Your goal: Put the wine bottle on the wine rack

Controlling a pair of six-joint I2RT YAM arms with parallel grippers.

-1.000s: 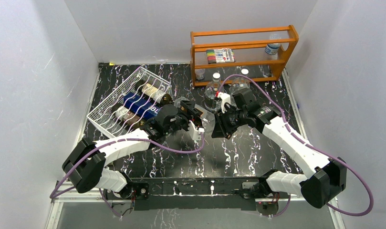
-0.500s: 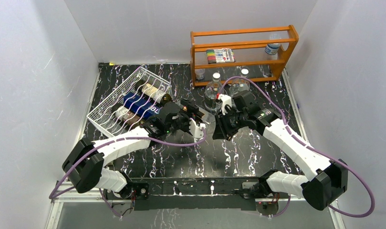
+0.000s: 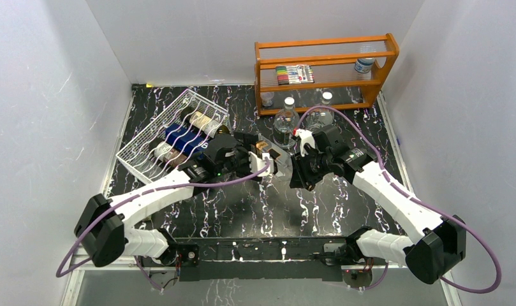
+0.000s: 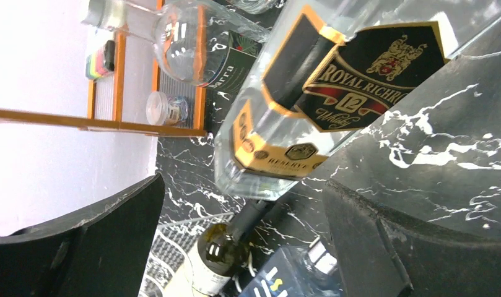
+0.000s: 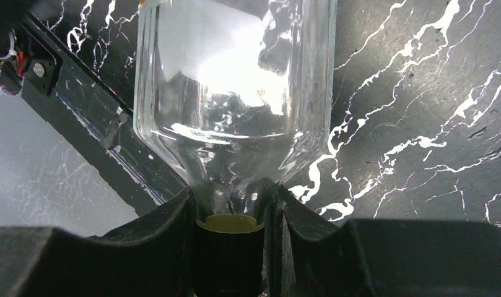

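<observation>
Clear bottle (image 5: 235, 93) clamped at the neck by right hand (image 5: 229, 207), left hand (image 4: 244, 185) held apart, bottle base just ahead of it, rack (image 3: 172, 109) near its wrist.

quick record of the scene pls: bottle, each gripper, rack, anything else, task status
bottle: clear glass bottle, black and gold label, held between the two grippers
right gripper: shut on the bottle's neck
left gripper: open, fingers either side of the bottle's base
wine rack: white wire, back left, with racked bottles lying in it
orange shelf: back right
task status: bottle not yet on the rack
</observation>
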